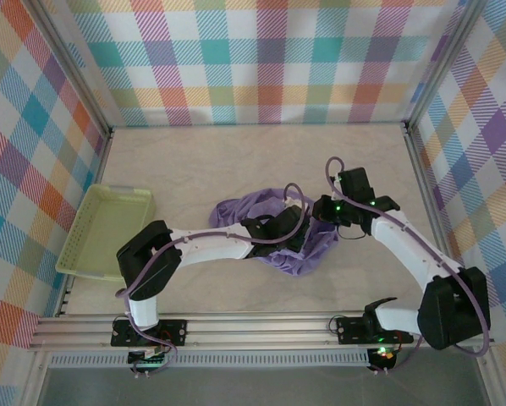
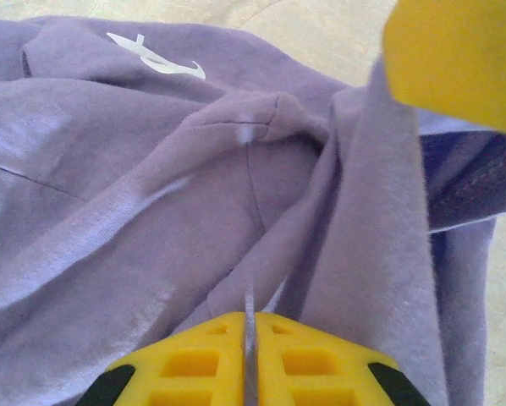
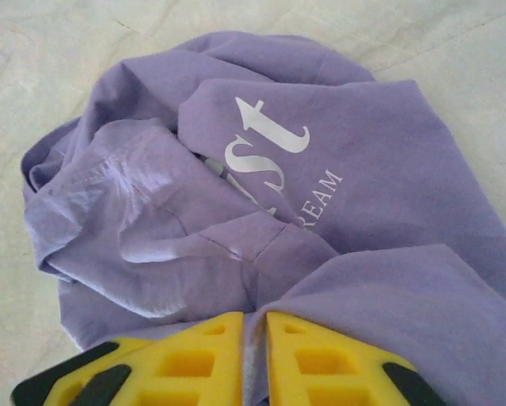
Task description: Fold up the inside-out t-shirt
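The inside-out t-shirt (image 1: 302, 254) lies bunched in a wrinkled heap about the middle of the table (image 1: 236, 161), not spread flat. The pale green tray (image 1: 109, 228) sits well apart at its 9 o'clock. Both arms reach into the heap, the left from about 8 o'clock and the right from about 4 o'clock, so the two grips meet near the cloth's centre.

The left gripper (image 2: 249, 326) has its jaws drawn together on a thin ridge of lavender fabric, with only a sliver of cloth showing between the yellow fingers. From that pinch a taut fold runs up toward 1 o'clock, where a yellow block (image 2: 456, 59), probably a finger of the other arm, hangs just above the cloth. That tension suggests the fabric is being drawn out between the two grips.

The right gripper (image 3: 255, 326) has its jaws almost together, with a fold of shirt in the narrow gap. I judge it a light pinch, though how firm it is I cannot tell. At its 12 o'clock, white lettering (image 3: 270, 148) shows on one panel, while seams and a stitched hem at 10 o'clock face outward.

Holding near the middle looks meant to lift and separate the layers so the shirt can be opened out. Folding proper seems not yet begun.
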